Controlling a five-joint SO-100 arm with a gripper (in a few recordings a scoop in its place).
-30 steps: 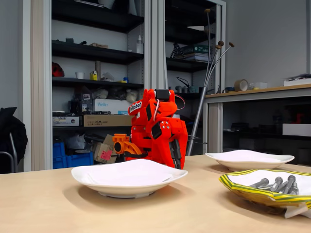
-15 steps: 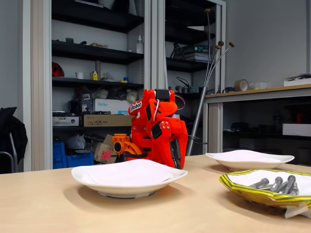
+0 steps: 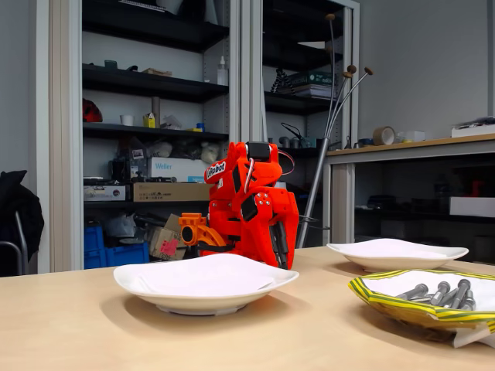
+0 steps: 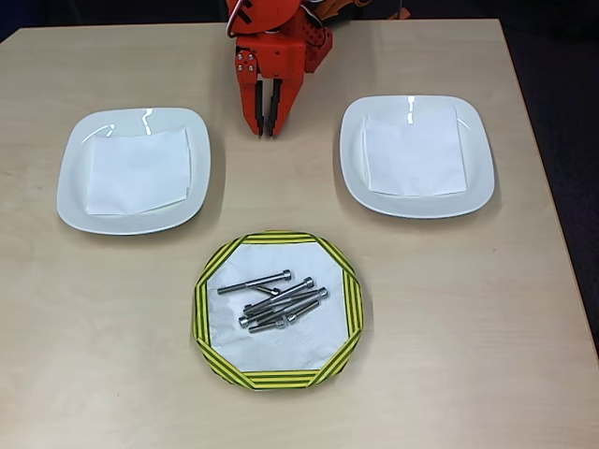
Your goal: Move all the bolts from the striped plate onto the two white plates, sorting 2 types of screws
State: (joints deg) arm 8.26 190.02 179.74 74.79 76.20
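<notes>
While arm stays folded, jaws closed, empty; bolts unmoved on striped plate.

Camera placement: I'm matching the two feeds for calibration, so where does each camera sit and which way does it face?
Fixed view: sits low at table height on the side opposite the arm, facing the folded orange arm and shelves behind; the striped plate lies nearest, at right.
Overhead view: looks straight down on the table; the arm enters from the top edge, gripper pointing toward the striped plate.
Shared: both show the arm, the two white plates, the striped plate and the bolts.
</notes>
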